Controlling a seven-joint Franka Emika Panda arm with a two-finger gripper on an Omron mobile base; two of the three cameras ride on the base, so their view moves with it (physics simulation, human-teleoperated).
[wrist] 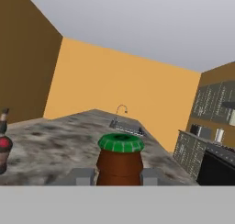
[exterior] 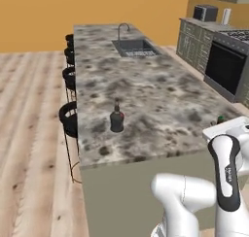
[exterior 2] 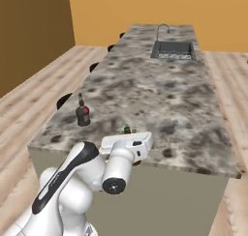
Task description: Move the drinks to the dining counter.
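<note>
A long dining counter [exterior: 160, 90] with a speckled marble top carries an inset sink [exterior: 135, 47] at its far end and black stools [exterior: 68, 118] along one side. A squat black bottle [exterior: 116, 119] stands upright near the close end. The gripper [wrist: 119, 176] is clamped around a brown bottle with a green cap [wrist: 120, 159], low over the counter's near edge.

Black stools [exterior: 69, 118] line the island's left side. Across the aisle, grey-green cabinets [exterior: 193, 45] adjoin a black oven [exterior: 224, 69], with a microwave [exterior: 205, 12] on their worktop. Orange wall [exterior: 97, 8] behind; pale wood floor [exterior: 29, 134].
</note>
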